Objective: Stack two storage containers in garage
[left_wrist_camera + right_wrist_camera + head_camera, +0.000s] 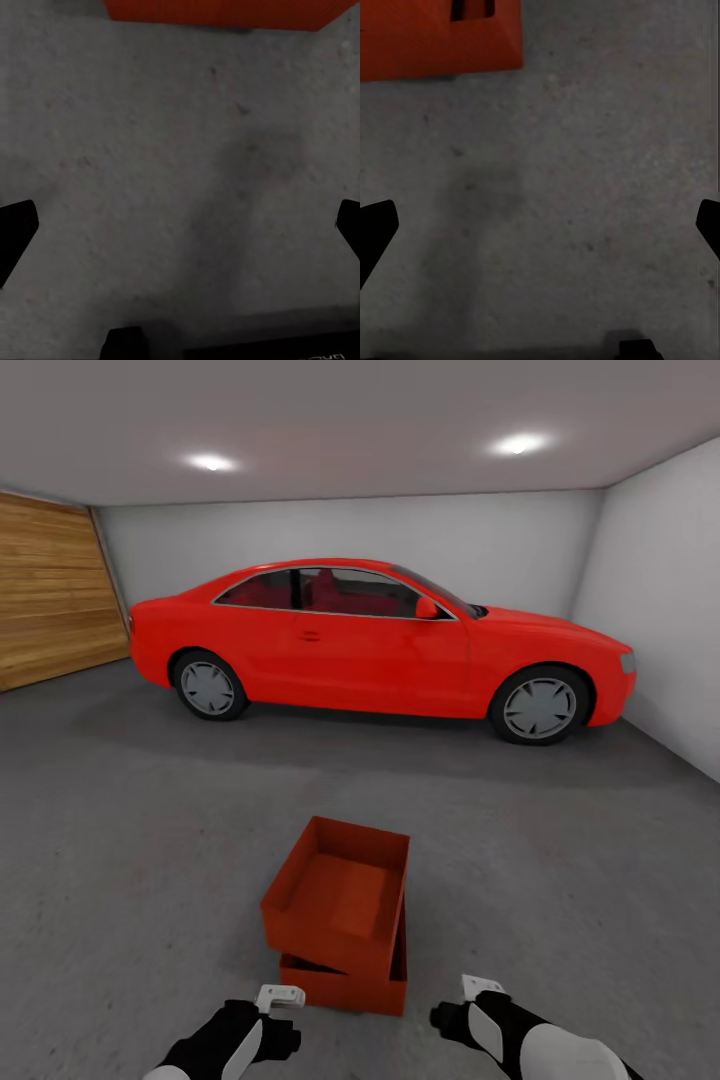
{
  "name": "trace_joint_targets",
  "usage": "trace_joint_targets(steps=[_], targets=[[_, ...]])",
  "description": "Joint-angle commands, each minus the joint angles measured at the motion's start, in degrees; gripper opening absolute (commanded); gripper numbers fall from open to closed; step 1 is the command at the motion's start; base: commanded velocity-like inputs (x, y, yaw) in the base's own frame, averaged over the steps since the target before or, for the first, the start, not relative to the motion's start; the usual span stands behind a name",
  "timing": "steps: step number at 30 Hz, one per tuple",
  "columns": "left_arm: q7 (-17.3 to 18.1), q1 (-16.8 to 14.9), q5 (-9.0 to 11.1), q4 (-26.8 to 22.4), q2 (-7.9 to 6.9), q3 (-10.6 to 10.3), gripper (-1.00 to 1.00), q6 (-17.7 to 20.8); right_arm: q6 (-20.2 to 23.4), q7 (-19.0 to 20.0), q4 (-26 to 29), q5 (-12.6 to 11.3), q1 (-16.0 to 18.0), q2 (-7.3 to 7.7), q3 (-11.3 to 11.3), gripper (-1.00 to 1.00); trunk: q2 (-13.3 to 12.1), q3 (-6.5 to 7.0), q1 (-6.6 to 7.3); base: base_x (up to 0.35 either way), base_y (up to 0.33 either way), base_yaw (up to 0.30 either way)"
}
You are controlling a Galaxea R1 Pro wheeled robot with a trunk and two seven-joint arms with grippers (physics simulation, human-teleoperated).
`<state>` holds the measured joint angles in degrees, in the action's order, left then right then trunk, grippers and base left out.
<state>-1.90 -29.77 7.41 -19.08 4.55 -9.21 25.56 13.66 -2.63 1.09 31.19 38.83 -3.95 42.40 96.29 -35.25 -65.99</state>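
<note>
- I see the two bins in the garage, on the dark grey floor (120, 840), in the open stretch between me and the red car (380, 645).
- The lower bin (345, 985) sits flat on the floor; the upper bin (340, 895) rests on top of it, tilted and skewed, its left side riding higher and overhanging the lower one's left edge.
- My left gripper (282, 994) hangs low, just beside the stack's near left corner, not touching it.
- My right gripper (482, 987) hangs to the right of the stack's near right corner, a little apart from it.
- Both grippers hold nothing. In the left wrist view the two dark fingertips (16, 229) stand at opposite edges of the picture, spread wide, with bare floor between them and an orange-red bin wall (225, 11) beyond.
- In the right wrist view the fingertips (376, 229) are likewise spread wide over bare floor, and a bin corner (442, 37) lies ahead and off to one side, clear of them.
- A wood-panelled door (50, 595) closes the left wall.
</note>
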Motion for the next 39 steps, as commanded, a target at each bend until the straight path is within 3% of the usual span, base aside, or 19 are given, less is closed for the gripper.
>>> trace_joint_targets(steps=[1, 7, 11, 14, 15, 17, 23, 29, 39], targets=[[-0.2, 0.0, 0.6, 0.0, -0.22, -0.5, 1.00, 0.3, 0.3, -0.1, 0.1, 0.5, 0.0, 0.00, 0.5, 1.00, 0.0, -0.06, 0.01, 0.000, 0.000, 0.000], [-0.2, 0.0, 0.7, 3.6, -4.01, -0.3, 1.00, 0.1, 0.2, -0.3, 0.1, 0.6, -0.1, 1.01, 0.4, 1.00, 0.0, -0.06, 0.01, 0.000, 0.000, 0.000], [-0.2, 0.0, 0.6, 8.9, -5.67, -0.3, 1.00, -3.1, 0.1, -0.3, 0.1, 2.0, -1.6, 1.71, 0.4, 1.00, 0.0, -0.06, 0.01, 0.000, 0.000, 0.000], [-0.4, 0.0, 0.5, 13.8, -6.03, -0.3, 1.00, -7.9, -0.5, -0.4, 0.1, 5.8, -3.6, 1.82, 0.4, 1.00, 0.0, -0.06, 0.01, 0.000, 0.000, 0.000], [-0.5, 0.0, 0.4, 17.6, -6.19, -0.4, 1.00, -12.1, -2.6, -0.4, 0.0, 9.8, -5.7, 1.82, 0.4, 1.00, 0.0, -0.06, 0.01, 0.000, 0.000, 0.000], [-0.6, 0.5, 0.4, 20.3, -6.40, -0.4, 1.00, -16.2, -6.5, -0.5, -0.1, 13.4, -8.3, 1.69, 0.4, 1.00, 0.0, -0.06, 0.01, 0.000, 0.000, 0.000], [-0.6, 3.4, 0.3, 22.0, -6.63, -0.5, 1.00, -20.7, -17.3, -0.5, -0.1, 19.1, -16.0, 1.51, 0.4, 1.00, 0.0, -0.06, 0.01, 0.000, 0.000, 0.000], [-0.6, 5.7, 0.3, 22.1, -6.66, -0.5, 1.00, -22.3, -22.1, -0.5, -0.3, 20.0, -19.7, 1.44, 0.5, 1.00, 0.0, -0.06, 0.01, 0.000, 0.000, 0.000], [-0.6, 6.5, 0.4, 22.2, -6.40, -0.5, 1.00, -22.6, -22.6, -0.5, -1.6, 19.7, -20.3, 1.82, 0.5, 1.00, 0.0, -0.06, 0.01, 0.000, 0.000, 0.000]])
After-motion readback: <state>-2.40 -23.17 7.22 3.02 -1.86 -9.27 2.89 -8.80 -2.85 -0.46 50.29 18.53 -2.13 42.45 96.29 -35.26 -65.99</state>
